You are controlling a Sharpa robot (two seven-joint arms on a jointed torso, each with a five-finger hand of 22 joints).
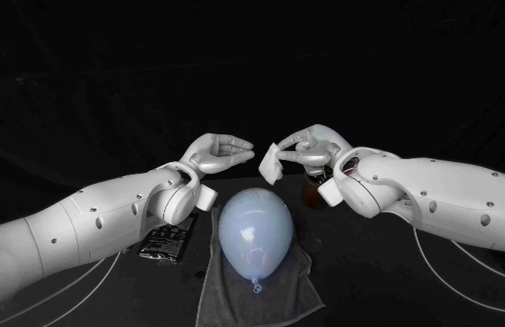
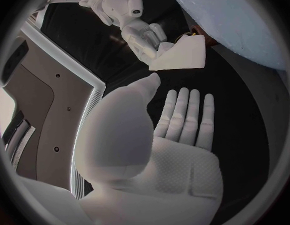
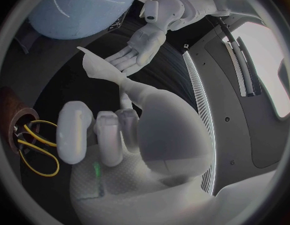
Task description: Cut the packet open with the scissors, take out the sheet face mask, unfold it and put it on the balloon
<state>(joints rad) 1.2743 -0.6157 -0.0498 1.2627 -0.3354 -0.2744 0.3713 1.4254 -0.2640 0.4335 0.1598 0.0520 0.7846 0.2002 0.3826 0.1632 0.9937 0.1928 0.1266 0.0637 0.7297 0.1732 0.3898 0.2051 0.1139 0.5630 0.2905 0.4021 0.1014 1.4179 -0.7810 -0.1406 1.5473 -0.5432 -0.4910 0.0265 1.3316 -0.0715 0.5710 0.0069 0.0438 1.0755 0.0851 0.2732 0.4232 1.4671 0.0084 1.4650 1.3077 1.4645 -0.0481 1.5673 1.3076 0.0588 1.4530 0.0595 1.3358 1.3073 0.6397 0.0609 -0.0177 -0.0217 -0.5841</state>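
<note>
My right hand (image 1: 309,148) pinches a folded white sheet mask (image 1: 271,162) above the table, just beyond the balloon's far end. The left wrist view shows the same mask (image 2: 179,55) as a folded wedge in the right hand (image 2: 145,37). My left hand (image 1: 218,152) hovers a short way from the mask and holds nothing; its fingers (image 2: 184,116) lie half curled and close together. The pale blue balloon (image 1: 255,231) lies on a grey towel (image 1: 276,290), knot towards me. A black packet (image 1: 168,241) lies on the table under my left forearm.
A brown cup (image 3: 9,116) holding yellow-handled scissors (image 3: 34,146) stands under my right hand, partly hidden behind the right wrist (image 1: 337,185). The balloon (image 3: 82,9) lies below both hands.
</note>
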